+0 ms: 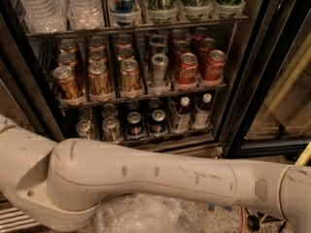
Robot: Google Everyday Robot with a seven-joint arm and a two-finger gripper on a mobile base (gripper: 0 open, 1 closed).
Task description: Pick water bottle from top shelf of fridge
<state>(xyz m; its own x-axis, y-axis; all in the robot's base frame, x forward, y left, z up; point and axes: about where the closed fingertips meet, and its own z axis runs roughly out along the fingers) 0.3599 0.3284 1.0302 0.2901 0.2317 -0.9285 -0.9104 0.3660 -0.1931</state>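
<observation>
Two clear ribbed water bottles stand at the left end of the top shelf of the open fridge; their caps are cut off by the top edge of the view. Tall cans fill the rest of that shelf. My beige arm crosses the bottom of the view from right to left, well below the bottles. The gripper is out of view past the left edge.
Soda cans fill the middle rack. Darker cans and small white-capped bottles fill the lowest rack. The open glass door stands at the right. Crumpled clear plastic lies on the floor under the arm.
</observation>
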